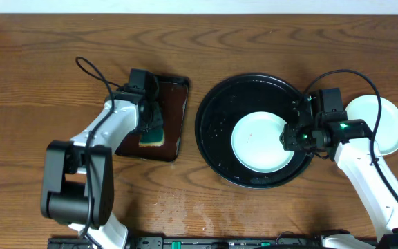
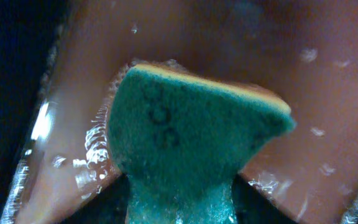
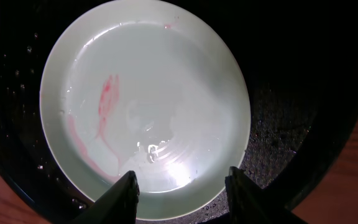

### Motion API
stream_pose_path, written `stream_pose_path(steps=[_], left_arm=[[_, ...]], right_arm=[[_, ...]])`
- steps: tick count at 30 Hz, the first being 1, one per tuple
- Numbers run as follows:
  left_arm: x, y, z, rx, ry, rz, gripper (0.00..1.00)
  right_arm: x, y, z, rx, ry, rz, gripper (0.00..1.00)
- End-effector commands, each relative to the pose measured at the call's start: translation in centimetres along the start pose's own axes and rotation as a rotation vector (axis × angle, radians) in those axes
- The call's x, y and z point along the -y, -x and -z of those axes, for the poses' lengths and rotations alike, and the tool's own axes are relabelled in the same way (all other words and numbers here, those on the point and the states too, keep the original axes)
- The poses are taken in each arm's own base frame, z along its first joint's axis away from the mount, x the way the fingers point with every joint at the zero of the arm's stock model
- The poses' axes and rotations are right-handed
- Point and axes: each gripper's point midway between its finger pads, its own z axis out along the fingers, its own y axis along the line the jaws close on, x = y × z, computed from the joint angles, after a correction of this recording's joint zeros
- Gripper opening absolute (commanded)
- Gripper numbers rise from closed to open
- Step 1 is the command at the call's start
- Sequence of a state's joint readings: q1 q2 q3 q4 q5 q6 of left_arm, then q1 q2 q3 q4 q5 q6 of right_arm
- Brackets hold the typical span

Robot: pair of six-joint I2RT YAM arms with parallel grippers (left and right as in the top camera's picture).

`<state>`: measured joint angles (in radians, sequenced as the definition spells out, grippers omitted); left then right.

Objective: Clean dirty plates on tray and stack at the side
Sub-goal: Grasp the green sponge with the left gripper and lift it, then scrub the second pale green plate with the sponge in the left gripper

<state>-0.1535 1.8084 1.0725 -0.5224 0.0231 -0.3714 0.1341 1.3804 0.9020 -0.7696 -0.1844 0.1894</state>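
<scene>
1. The plate lies in the black tray, just under and ahead of my right claw. Its near rim passes below my two fingers. The red smears sit ahead and to the left of the claw, so I judge that this plate is not yet clean.
2. My right claw is open. The fingers stand apart over one piece of the rim and hold nothing. I cannot tell if the tips touch the plate. If I press down on the rim too hard, the far side can lift, or the plate can shoot away.
3. A film of water lies in the plate close to my fingers, and drops cover the tray around it. On such a wet bottom the plate can slide when the sponge pushes it, unless I keep it steady.
4. Well apart to the left, my left claw is clamped on the teal sponge, low over the wet brown tray. The sponge gets narrow where I pinch it. It is soft and soaked, so it can slip out or drip on the table during the crossing.
5. When the left claw comes to the plate, it can knock my right claw, which already occupies the near rim.
6. Behind my right claw, beside my arm, the side plate rests on the table. A careless pull back can hit it.
</scene>
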Motion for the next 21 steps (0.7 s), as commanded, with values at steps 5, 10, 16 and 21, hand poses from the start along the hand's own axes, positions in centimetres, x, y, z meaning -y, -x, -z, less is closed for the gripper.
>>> stream_pose_path(steps=[5, 10, 16, 21], left_arm=[[0.0, -1.4, -0.3, -0.058, -0.007, -0.008, 0.07], [0.5, -0.4, 2.3, -0.014, -0.030, -0.008, 0.07], [1.5, 0.0, 6.0, 0.046, -0.073, -0.046, 0.07], [4.5, 0.1, 10.5, 0.127, -0.134, -0.157, 0.07]], right_arm=[[-0.2, 0.2, 0.4, 0.013, 0.009, 0.013, 0.44], [1.0, 0.7, 0.4, 0.037, -0.061, 0.013, 0.44], [2.9, 1.6, 0.2, 0.074, -0.166, 0.012, 0.43], [3.2, 2.0, -1.4, 0.055, -0.174, 0.008, 0.42]])
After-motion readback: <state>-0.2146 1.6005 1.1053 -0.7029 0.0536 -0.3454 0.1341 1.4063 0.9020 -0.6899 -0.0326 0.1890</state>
